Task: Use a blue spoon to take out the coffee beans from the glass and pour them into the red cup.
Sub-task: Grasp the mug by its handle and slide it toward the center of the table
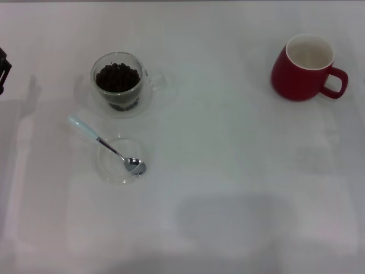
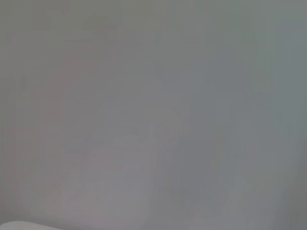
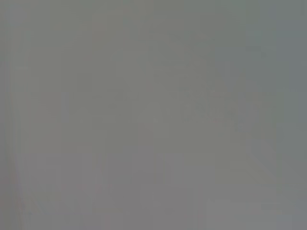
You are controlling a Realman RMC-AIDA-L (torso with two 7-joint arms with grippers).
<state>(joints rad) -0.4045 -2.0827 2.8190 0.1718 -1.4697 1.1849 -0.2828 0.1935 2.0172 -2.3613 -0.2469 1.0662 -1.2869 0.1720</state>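
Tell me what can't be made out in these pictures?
- Left gripper: head view, cut off by the picture's left edge; only a dark sliver shows.
- Right gripper: in no view.
- Both wrist views: only blank grey, nothing recognisable.
- Red cup: its bottom is hidden by its own near wall.
- Beans in the glass: too small to count.

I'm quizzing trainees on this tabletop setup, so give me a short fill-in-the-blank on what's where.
1. The coffee beans fill the ____.
2. The blue spoon rests its bowl in the clear glass ____.
3. The red cup holds ____.
4. The left gripper shows at the table's ____ edge.

Missing words: glass; dish; nothing; left
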